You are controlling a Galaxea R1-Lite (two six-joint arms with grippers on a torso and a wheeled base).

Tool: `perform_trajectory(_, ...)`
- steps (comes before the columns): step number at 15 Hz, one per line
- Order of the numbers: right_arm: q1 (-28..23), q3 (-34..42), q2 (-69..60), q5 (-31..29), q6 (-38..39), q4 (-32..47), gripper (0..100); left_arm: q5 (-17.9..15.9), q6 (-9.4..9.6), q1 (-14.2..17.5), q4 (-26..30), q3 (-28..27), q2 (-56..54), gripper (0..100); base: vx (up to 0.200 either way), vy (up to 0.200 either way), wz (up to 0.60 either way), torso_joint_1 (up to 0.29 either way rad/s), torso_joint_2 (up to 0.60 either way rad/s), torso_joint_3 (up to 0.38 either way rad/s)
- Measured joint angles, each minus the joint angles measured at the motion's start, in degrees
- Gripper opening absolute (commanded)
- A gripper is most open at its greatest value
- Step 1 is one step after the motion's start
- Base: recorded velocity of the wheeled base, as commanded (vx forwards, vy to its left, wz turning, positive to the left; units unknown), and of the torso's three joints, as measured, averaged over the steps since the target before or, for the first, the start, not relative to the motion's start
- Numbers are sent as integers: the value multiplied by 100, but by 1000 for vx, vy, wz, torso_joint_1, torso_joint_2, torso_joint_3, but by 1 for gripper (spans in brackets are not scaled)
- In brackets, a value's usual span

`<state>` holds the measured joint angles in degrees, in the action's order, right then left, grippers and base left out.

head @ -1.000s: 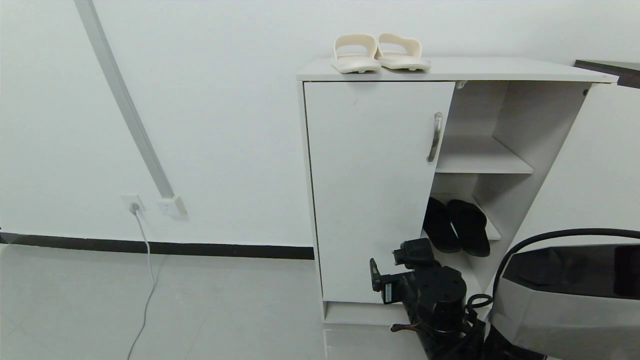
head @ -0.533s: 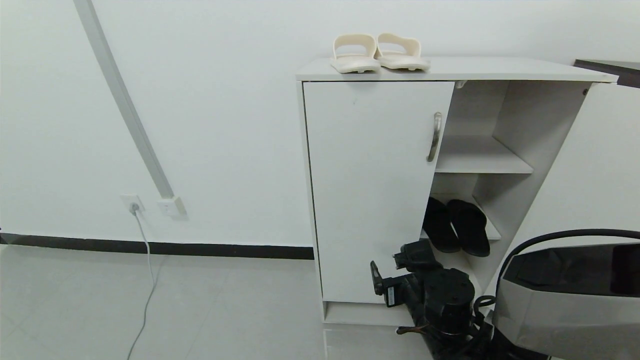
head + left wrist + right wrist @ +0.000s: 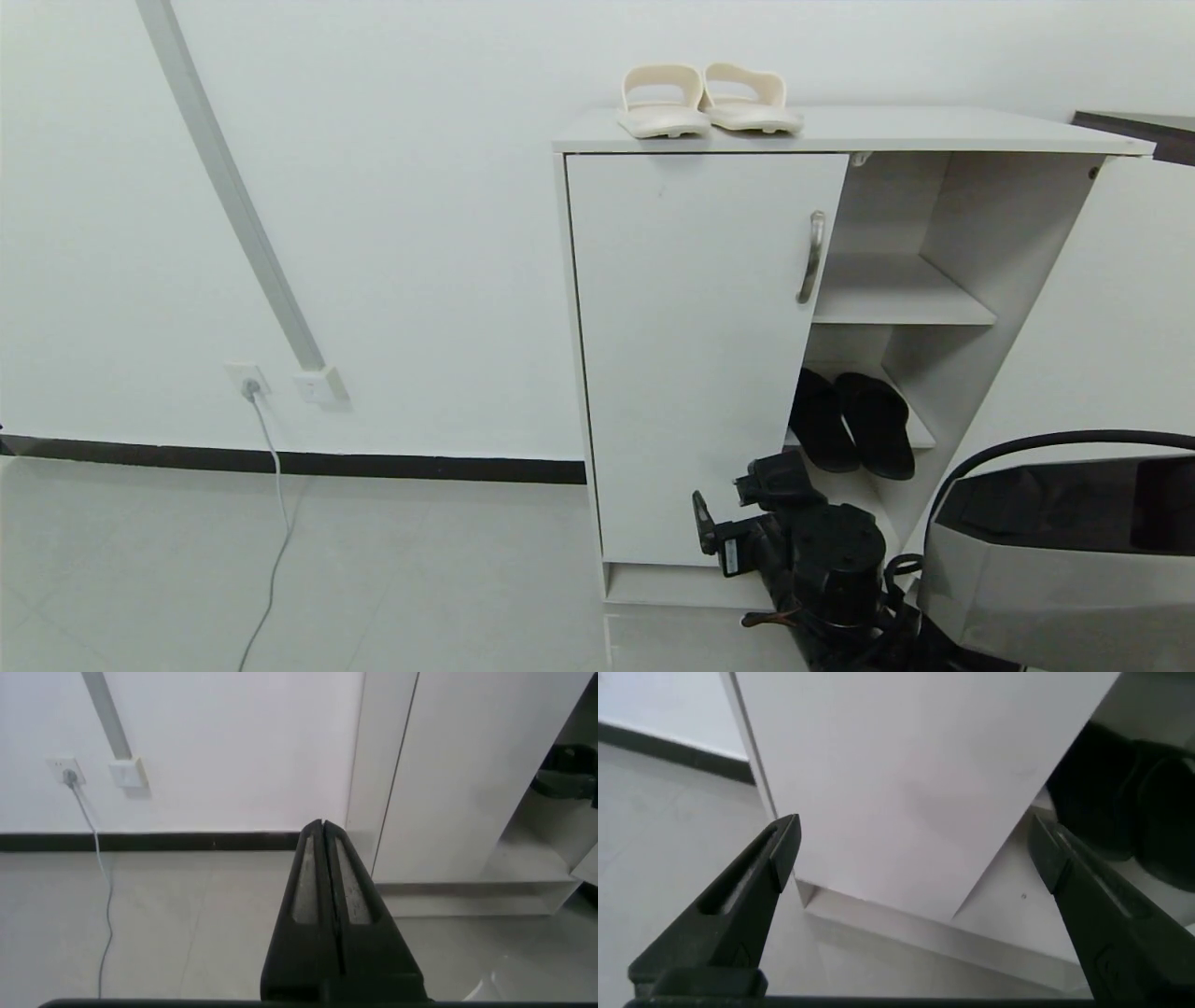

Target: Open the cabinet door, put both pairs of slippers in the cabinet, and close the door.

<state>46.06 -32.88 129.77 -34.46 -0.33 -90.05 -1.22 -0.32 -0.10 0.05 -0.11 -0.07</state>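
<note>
Slippers half stowed, cabinet open on the right.
Black slippers (image 3: 854,425) lie on the lower shelf inside the cabinet (image 3: 840,131); cream slippers (image 3: 709,101) sit on top. Right gripper (image 3: 913,831) hangs low before the shut left door (image 3: 691,355), jaws wide; left gripper (image 3: 322,835) faces the wall left of it, jaws pressed together.
</note>
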Motion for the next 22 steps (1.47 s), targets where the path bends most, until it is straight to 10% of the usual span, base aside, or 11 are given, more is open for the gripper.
perform_trajectory(22,-2,0,16,1,0,11,100,0,7,0,-5,1,0,0,0,0,0,143,-474,-331)
